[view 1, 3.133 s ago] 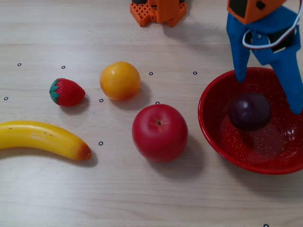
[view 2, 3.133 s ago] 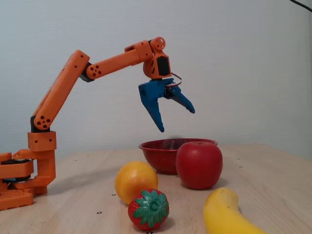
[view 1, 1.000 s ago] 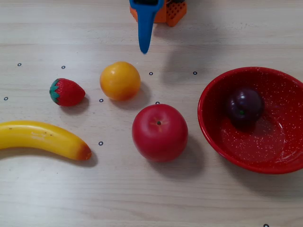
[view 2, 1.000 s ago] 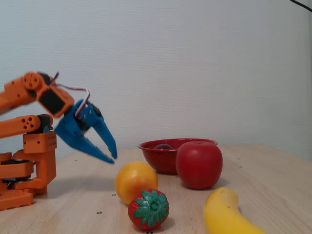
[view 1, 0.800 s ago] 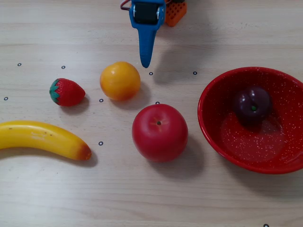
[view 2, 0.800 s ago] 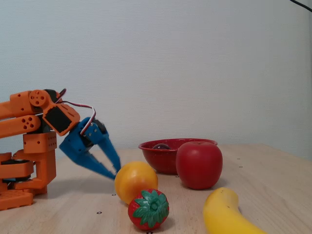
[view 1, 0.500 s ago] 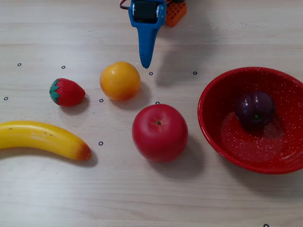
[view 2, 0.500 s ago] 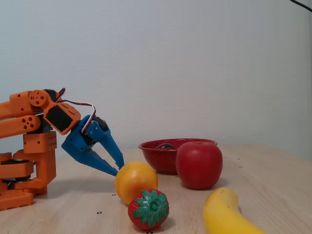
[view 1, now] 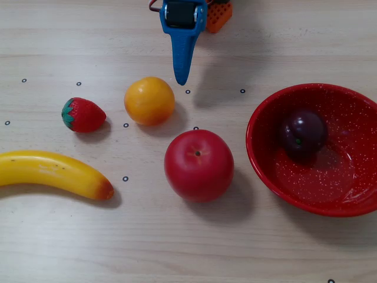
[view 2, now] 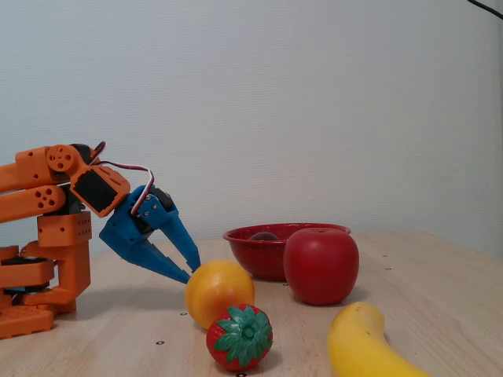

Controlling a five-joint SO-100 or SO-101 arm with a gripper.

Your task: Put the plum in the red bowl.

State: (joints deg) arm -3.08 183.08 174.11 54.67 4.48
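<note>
The plum [view 1: 303,134] lies inside the red bowl [view 1: 265,160], toward ten o'clock. The claw [view 2: 189,269] is empty, fingers slightly apart, just beside the orange [view 1: 149,101].

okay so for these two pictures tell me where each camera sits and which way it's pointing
A fixed view: sits above, looking down on the table; shows the plum in the red bowl, the apple, and the blue gripper entering from the top edge.
Another fixed view: sits low at table height, looking sideways toward a white wall; shows the orange arm at left, gripper with jaws slightly parted.
Shared: both show the bowl, apple, orange, strawberry, banana.
</note>
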